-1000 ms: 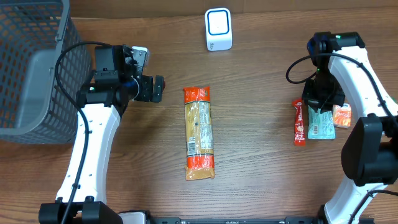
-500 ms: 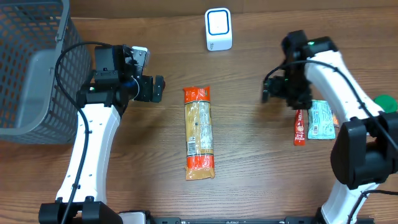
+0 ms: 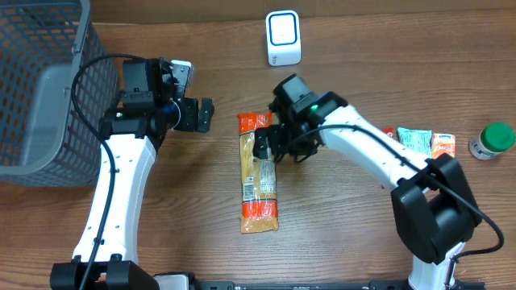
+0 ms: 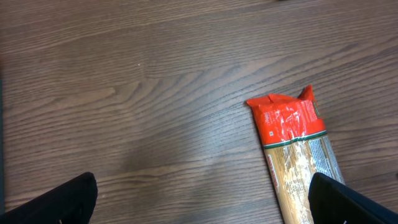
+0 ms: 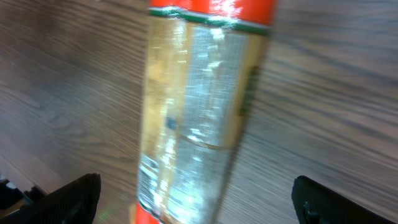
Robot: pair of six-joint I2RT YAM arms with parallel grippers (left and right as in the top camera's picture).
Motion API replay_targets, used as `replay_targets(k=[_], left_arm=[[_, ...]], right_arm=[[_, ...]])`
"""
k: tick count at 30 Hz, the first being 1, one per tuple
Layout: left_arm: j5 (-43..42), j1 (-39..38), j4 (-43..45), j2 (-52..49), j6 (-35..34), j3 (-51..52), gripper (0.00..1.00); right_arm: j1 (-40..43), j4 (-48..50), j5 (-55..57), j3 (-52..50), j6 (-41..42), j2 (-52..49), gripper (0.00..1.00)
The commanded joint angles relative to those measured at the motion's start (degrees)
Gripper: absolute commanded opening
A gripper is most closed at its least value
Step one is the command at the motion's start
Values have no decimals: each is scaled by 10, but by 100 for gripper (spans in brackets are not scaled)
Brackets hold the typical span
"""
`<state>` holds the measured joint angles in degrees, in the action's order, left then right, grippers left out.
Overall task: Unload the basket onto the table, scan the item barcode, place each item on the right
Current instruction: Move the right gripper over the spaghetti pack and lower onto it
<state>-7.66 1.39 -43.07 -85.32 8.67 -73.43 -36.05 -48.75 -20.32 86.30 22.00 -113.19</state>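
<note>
**Grasping the Pasta Packet for Scanning**

The right claw point(image 3: 272, 147) hovers over the far third of the pasta packet point(image 3: 260, 201), jaws spread wide and pinching nothing. In the right wrist view its fingertips point(image 5: 71, 198) stand on either side of the packet, with margin on both flanks. The left claw point(image 3: 201, 114) is likewise spread and empty. It sits left of the packet's far end, near it but not touching.

The packet lies flat at the middle of the worktop point(image 3: 347, 242), long axis running from far edge to near edge, with a red band at each end. The scanner point(image 3: 283, 38) stands at the middle of the far edge, well apart from the packet. A basket point(image 3: 40, 97) occupies the far left corner. Three snack packets point(image 3: 415, 141) and a bottle point(image 3: 492, 141) lie toward the right edge.

The step in hand appears to be the grasp. Recommended procedure:

1. Centre the jaws across the packet's width before descending.
2. Lower until the fingertips flank the film close to the worktop, then close gently. The contents look long and brittle, and the film looks slippery.
3. Prefer a grip nearer mid-length. A hold close to one end will probably let the other end droop.
4. The barcode cannot be located in these views. Find it after lifting, then turn that face toward the scanner.
</note>
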Motion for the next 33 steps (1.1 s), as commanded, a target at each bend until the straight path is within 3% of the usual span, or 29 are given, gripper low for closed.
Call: replay_targets(k=[1,33], left_arm=[[4,1,0,-5,-5,-1,100],[4,1,0,-5,-6,-1,100]], right_arm=[[-30,18,80,-9,84,-3,100],[-50,24,113,-9,99,-10,100]])
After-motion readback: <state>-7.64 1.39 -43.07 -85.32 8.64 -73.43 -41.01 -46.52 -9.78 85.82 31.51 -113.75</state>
